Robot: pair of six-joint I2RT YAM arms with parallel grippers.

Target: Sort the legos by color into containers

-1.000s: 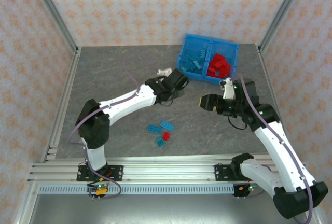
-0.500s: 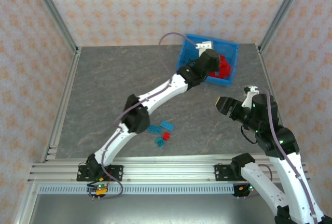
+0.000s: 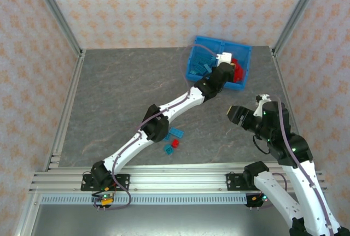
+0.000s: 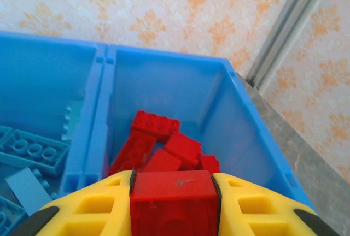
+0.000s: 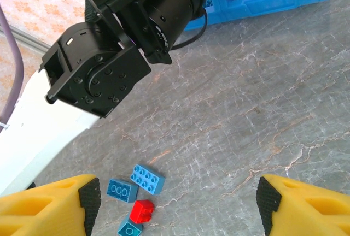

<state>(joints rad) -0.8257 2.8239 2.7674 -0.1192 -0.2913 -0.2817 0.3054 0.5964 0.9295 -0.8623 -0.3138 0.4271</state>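
My left gripper (image 4: pixel 173 206) is shut on a red brick (image 4: pixel 173 195) and hangs over the right compartment of the blue bin (image 4: pixel 164 80). Several red bricks (image 4: pixel 158 143) lie in that compartment, and light blue bricks (image 4: pixel 33 148) lie left of the divider (image 4: pixel 95 121). From above, the left gripper (image 3: pixel 232 68) reaches across the bin (image 3: pixel 221 41). Loose on the table are two blue bricks (image 5: pixel 147 178) (image 5: pixel 122 190), a small red brick (image 5: pixel 142 211) and a teal one (image 5: pixel 129 229). My right gripper (image 5: pixel 179 203) stands open above the table, right of them.
The left arm (image 3: pixel 180 102) stretches diagonally across the table from its base to the bin, passing just beside the loose bricks (image 3: pixel 172 139). Metal frame posts (image 3: pixel 290 20) stand at the back corners. The grey table (image 3: pixel 120 94) has free room on its left half.
The left arm swung from mid-table out to the bin, carrying the red brick over the right compartment. The right arm drew back to the right and nearer its base.
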